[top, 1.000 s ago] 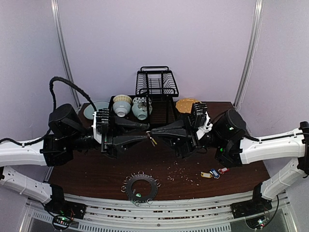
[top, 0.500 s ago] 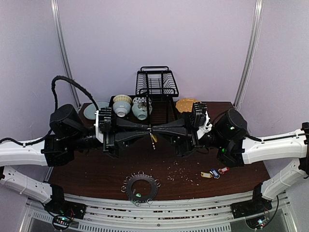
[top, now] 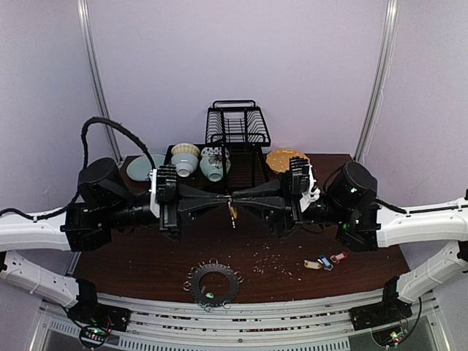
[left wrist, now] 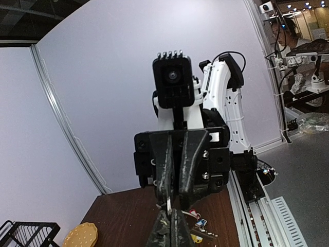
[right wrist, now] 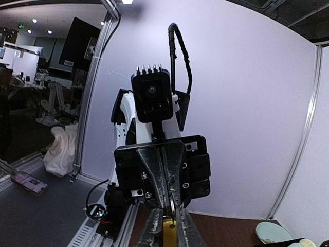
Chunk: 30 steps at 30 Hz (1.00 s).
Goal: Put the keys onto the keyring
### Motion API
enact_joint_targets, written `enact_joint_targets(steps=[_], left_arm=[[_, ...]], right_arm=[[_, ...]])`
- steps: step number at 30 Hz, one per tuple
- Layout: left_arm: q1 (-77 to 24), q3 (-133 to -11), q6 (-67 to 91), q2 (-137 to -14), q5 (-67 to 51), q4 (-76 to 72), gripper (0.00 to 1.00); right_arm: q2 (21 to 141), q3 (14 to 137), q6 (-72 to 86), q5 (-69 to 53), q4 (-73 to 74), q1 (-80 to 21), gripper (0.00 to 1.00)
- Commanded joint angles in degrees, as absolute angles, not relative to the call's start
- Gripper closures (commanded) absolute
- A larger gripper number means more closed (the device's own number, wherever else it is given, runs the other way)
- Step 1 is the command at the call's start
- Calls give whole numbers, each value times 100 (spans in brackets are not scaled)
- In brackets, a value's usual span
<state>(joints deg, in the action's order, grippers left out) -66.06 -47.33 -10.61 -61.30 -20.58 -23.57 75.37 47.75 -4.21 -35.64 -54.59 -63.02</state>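
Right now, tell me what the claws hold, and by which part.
The yellow-tagged key: the left claw is shut on its top end, the rest dangling below. Whether the right claw also grips it cannot be told.

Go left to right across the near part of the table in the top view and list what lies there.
keyring → scattered crumbs → yellow-tagged key → blue-tagged key → red-tagged key
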Motion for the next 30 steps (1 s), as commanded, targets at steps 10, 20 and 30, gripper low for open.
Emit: enact_joint_targets(steps=[10, 20, 30], left_arm=[[-6601, -6162, -1935, -6091, -759, 1100, 100], [-6737, -7207, -2064, -6829, -392, 2691, 100], [-6737, -7075, -2062, -6680, -683, 2470, 100]], right_arm=[[6664, 5594, -2092, -2906, -1687, -6257, 70], [7179, 6237, -2311, -2749, -838, -6281, 79], [7265, 6329, -2306, -2266, -649, -6280, 80]])
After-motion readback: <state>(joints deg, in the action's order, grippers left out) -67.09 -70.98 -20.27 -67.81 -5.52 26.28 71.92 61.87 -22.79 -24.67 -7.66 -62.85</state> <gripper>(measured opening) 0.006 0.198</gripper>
